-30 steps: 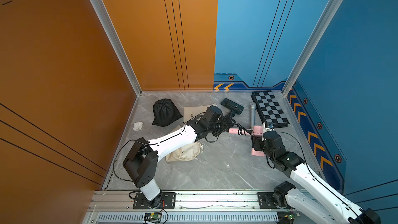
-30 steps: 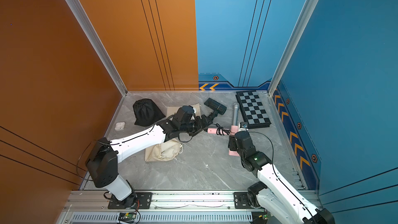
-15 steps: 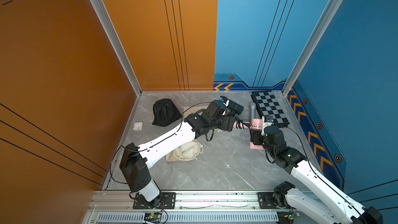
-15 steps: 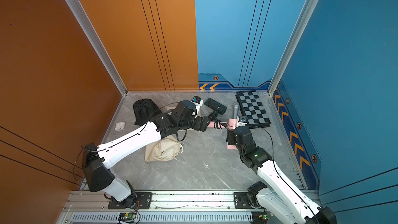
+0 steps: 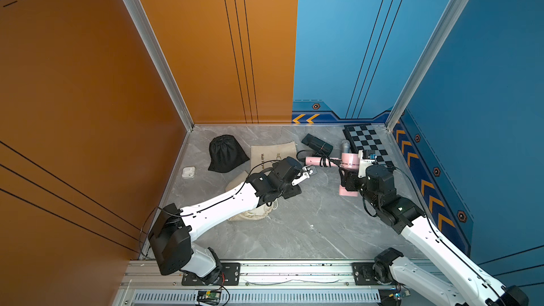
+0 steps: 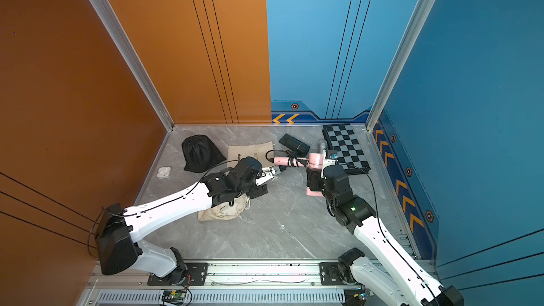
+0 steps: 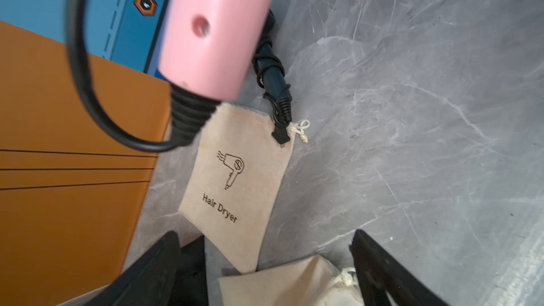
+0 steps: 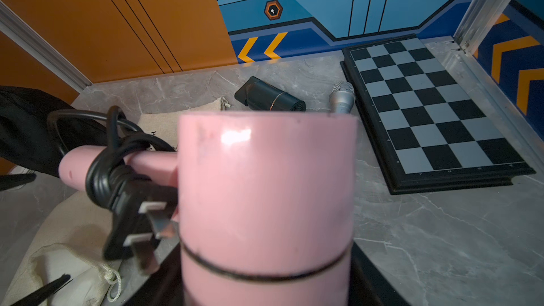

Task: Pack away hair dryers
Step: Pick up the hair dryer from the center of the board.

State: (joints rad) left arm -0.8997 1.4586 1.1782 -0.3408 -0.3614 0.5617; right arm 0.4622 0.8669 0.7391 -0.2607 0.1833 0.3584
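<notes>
Two hair dryers showing: right gripper (image 5: 346, 172) is clamping the pink hair dryer (image 5: 349, 159) by its barrel, mid-table; black hair dryer (image 5: 317, 144) is lying by the back wall. Empty left gripper (image 5: 308, 173) is hanging open. Three bags: flat beige bag (image 5: 275, 152), stuffed beige bag (image 5: 250, 215), black bag (image 5: 226, 154).

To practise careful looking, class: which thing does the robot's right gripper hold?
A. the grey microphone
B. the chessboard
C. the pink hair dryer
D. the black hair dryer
C: the right gripper is clamped round the barrel of the pink hair dryer, while the black hair dryer, microphone and chessboard lie ungripped behind it.
</notes>
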